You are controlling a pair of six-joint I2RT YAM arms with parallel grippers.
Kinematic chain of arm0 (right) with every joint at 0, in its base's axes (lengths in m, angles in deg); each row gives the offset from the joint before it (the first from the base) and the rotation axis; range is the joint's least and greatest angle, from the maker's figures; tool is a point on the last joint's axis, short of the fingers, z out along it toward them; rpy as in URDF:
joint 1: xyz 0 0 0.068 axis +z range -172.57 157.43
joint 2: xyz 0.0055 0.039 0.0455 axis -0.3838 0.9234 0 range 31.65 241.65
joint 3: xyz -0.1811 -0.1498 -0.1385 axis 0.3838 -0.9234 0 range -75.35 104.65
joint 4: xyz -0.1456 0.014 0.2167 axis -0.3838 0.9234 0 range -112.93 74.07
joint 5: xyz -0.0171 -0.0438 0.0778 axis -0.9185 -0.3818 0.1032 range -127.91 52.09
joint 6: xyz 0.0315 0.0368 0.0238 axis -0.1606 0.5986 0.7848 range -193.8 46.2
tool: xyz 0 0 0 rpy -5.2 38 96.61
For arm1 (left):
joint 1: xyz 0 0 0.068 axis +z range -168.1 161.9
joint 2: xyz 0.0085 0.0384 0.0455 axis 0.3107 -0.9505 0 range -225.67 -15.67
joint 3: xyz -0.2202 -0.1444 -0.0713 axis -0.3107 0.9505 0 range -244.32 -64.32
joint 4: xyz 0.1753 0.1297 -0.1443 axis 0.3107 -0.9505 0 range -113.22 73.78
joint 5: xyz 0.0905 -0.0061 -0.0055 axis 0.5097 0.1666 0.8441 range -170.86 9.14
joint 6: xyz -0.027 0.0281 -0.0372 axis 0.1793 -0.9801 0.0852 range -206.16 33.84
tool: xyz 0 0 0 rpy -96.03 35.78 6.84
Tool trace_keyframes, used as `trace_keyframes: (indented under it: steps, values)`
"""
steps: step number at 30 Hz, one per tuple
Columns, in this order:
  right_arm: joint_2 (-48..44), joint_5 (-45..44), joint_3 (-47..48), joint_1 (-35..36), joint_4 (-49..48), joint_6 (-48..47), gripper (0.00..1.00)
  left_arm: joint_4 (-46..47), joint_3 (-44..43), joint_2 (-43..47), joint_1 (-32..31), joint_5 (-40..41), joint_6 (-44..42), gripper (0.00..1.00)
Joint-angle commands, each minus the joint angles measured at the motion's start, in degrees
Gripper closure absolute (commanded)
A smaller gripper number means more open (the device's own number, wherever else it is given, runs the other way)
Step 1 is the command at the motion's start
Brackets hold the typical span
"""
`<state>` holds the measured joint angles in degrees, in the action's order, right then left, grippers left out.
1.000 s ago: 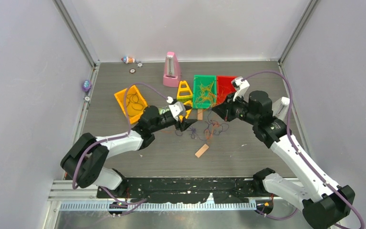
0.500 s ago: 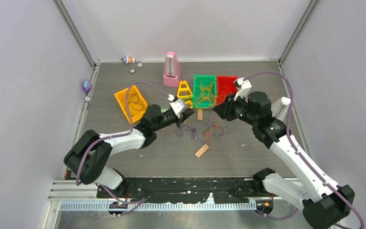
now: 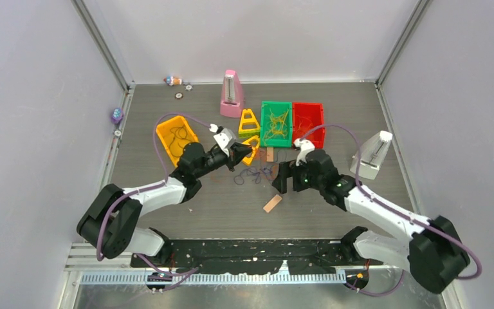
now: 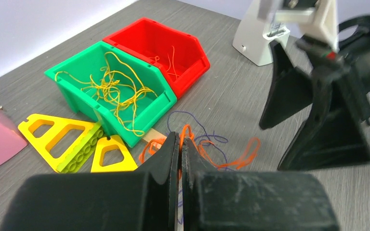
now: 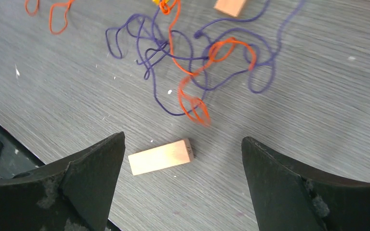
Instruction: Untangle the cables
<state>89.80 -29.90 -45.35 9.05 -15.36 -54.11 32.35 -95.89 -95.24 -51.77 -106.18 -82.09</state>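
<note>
Seen from above, an orange bin (image 3: 169,147) sits far left on the grey table (image 3: 231,215). It holds dark loops too small to make out.

Right of it, the left gripper (image 4: 179,140) has its fingers pressed tight together. Its own camera shows an orange strand arching up just at the tips. Whether that strand is pinched cannot be told.

That camera also looks into the two bins behind. The green bin (image 4: 77,98) is full of yellow cords, and the red bin (image 4: 190,72) touching it holds a few orange ones.

The loose cables (image 5: 197,62) lie on the table between the two grippers. From above they are a faint scribble. The right wrist camera shows purple and orange loops crossing over one another, with some orange blurred.

The right gripper (image 5: 183,139) hangs over the near edge of the tangle with its fingers spread wide and nothing in them. A small wooden block (image 5: 160,157) lies flat on the table below the gap (touching neither finger). A second block (image 5: 230,6) is cut off by the top edge.
</note>
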Motion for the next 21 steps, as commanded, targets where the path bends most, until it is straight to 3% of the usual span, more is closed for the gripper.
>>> trace_keyframes:
  steps: [1, 9, 12, 14, 15, 16, 17, 19, 21]
  values:
    - [7.8, -5.4, 4.5, 5.2, -9.1, -2.8, 0.01, 1.8, 0.2, 3.1, 0.0, -1.3, 0.9, 1.0]
    - [23.7, -13.5, 10.2, 8.3, -17.2, 0.3, 0.05, -3.2, -1.0, 7.9, 0.0, -0.5, 1.1, 1.0]
    - [30.2, -15.4, 12.6, 8.8, -18.5, 3.2, 0.01, -5.2, -1.5, 9.7, 0.0, 0.4, 1.0, 1.0]
    - [33.1, -17.5, 14.2, 8.9, -17.9, 5.7, 0.19, -6.4, -1.6, 10.9, 0.0, 1.8, 0.9, 1.0]
    - [33.8, -19.2, 14.6, 8.9, -17.6, 7.2, 0.38, -7.0, -1.6, 11.7, 0.0, 3.3, 1.0, 1.0]
    - [34.4, -20.1, 14.4, 8.9, -17.2, 8.4, 0.48, -7.5, -1.5, 12.8, 0.1, 5.4, 0.9, 1.0]
    - [34.3, -21.4, 13.8, 8.7, -17.0, 9.5, 0.68, -7.8, -1.2, 14.5, 0.4, 7.4, 0.9, 1.0]
    - [33.0, -23.8, 12.3, 8.0, -16.0, 11.4, 0.91, -7.5, 0.3, 17.7, 1.4, 13.5, 1.9, 1.0]
    - [28.5, -25.3, 9.8, 5.9, -14.4, 13.4, 0.94, -6.6, 3.0, 21.0, 2.4, 19.9, 3.1, 1.0]
